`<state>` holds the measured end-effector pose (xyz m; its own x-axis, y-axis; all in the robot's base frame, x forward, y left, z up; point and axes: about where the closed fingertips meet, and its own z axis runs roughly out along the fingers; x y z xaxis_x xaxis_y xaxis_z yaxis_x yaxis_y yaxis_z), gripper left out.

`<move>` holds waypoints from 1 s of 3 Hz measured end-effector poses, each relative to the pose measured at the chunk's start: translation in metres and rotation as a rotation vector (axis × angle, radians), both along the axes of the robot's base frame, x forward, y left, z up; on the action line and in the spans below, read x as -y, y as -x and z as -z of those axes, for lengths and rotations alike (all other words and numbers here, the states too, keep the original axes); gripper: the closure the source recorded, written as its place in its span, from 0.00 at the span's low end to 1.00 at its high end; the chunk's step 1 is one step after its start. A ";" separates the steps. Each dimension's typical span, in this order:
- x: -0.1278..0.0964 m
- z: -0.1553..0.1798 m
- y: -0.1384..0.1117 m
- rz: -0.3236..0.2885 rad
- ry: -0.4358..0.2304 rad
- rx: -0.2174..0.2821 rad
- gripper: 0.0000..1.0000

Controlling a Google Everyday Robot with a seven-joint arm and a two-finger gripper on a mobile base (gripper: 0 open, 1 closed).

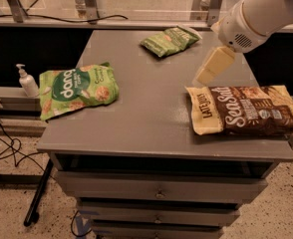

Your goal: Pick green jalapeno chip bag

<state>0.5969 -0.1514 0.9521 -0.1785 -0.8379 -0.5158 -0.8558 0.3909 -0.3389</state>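
Observation:
The green jalapeno chip bag [170, 40] lies flat at the far middle of the grey table [151, 123]. It is small and yellowish green with a white end on its right. My gripper [212, 66] hangs from the white arm at the upper right. It is above the table, to the right of and nearer than the jalapeno bag, and just above the top left corner of the brown Late July bag [246, 109]. It touches no bag.
A bright green "dang" bag [76, 89] lies at the table's left edge. A white pump bottle [27, 81] stands on a shelf left of the table. Drawers sit below the table top. Cables and a metal leg lie on the floor at the left.

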 end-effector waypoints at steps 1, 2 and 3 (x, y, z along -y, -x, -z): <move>-0.012 0.009 -0.011 -0.002 -0.047 0.023 0.00; -0.045 0.029 -0.058 0.008 -0.133 0.066 0.00; -0.072 0.049 -0.112 0.057 -0.227 0.105 0.00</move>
<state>0.7093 -0.0792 0.9035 -0.1579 -0.6888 -0.7075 -0.7950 0.5136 -0.3226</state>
